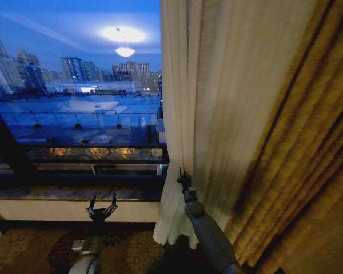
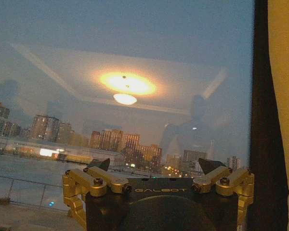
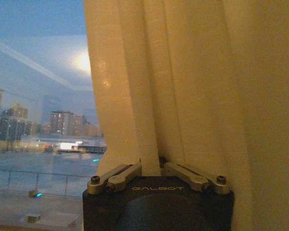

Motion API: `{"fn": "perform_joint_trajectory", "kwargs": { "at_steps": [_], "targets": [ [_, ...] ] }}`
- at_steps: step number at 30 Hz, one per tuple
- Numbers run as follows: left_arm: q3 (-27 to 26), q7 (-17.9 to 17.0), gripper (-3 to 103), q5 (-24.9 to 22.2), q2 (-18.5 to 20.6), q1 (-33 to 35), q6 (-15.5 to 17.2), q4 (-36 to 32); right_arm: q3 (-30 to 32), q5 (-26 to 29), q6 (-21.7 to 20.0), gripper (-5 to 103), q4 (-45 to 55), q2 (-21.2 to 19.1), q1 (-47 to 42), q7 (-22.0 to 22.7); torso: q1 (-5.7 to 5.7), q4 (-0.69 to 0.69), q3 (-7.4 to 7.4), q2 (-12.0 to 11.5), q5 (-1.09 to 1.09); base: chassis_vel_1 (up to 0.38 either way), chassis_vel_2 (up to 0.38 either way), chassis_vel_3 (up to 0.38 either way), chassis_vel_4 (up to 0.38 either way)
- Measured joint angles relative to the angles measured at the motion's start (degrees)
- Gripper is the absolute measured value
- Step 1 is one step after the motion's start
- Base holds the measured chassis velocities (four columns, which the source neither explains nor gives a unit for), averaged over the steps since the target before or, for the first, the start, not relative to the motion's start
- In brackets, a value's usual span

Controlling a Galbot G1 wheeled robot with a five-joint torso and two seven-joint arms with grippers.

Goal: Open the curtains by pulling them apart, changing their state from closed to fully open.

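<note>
Right gripper (image 1: pixel 183 178) clamped on a fold of the sheer cream pleated curtain (image 1: pixel 217 114), left gripper (image 1: pixel 102 202) free with fingers spread.
Head view: curtain bunched right of the bare dusk-lit window glass (image 1: pixel 74 85), hem near the patterned carpet (image 1: pixel 34 251), thick golden drape (image 1: pixel 308 171) further right. Left wrist view: left gripper (image 2: pixel 154 166) prongs apart, facing glass (image 2: pixel 111 57), holding nothing. Right wrist view: right gripper (image 3: pixel 151 166) fingers appear pinched on a curtain (image 3: pixel 183 86) pleat; tips partly hidden by fabric.
</note>
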Motion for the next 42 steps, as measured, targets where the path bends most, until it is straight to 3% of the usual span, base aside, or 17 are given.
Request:
{"fn": "perform_joint_trajectory", "kwargs": {
  "at_steps": [9, 13, 21, 31, 36, 42],
  "targets": [
    [0.0, 0.0, 100, 0.0, 0.0, 0.0, 0.0, 0.0, 0.4, -5.9, -1.3, 0, 1.1, -0.9, -0.4, 1.1, 0.00, -0.01, 0.00, 0.0, 0.02, -0.107, -0.138, 0.123, 0.099],
    [-0.1, 0.0, 100, 0.0, 0.0, 0.0, 0.0, 0.0, 1.9, -5.3, -2.3, 0, 0.6, -1.7, -0.3, 2.5, 0.00, 0.05, 0.00, 0.0, -0.03, 0.059, 0.045, -0.022, -0.026],
    [0.0, 0.0, 100, 0.0, 0.0, 0.0, 0.0, 0.0, 5.8, -2.6, -3.7, 0, -0.7, -4.8, 0.3, 5.3, 0.00, 0.02, 0.00, 0.0, 0.03, 0.023, 0.021, -0.013, -0.012],
    [0.0, 0.0, 100, 0.0, 0.0, 0.0, 0.0, 0.0, 9.5, -1.5, -5.5, 0, 1.7, -10.8, -2.7, 12.4, 0.00, 0.01, 0.00, 0.0, 0.00, 0.000, 0.000, 0.000, 0.000],
    [0.0, 0.0, 100, 0.0, 0.0, 0.0, 0.0, 0.0, 10.3, -2.2, -7.0, 0, 2.3, -11.2, -3.3, 15.4, 0.00, 0.00, 0.00, 0.0, 0.01, 0.000, 0.000, 0.000, 0.000],
    [0.0, 0.0, 100, 0.0, 0.0, 0.0, 0.0, 0.0, 8.8, -1.6, -7.3, 0, 5.6, -10.7, -5.5, 15.6, 0.01, 0.01, 0.00, 0.0, 0.01, 0.000, 0.000, 0.000, 0.000]
  ]
}}
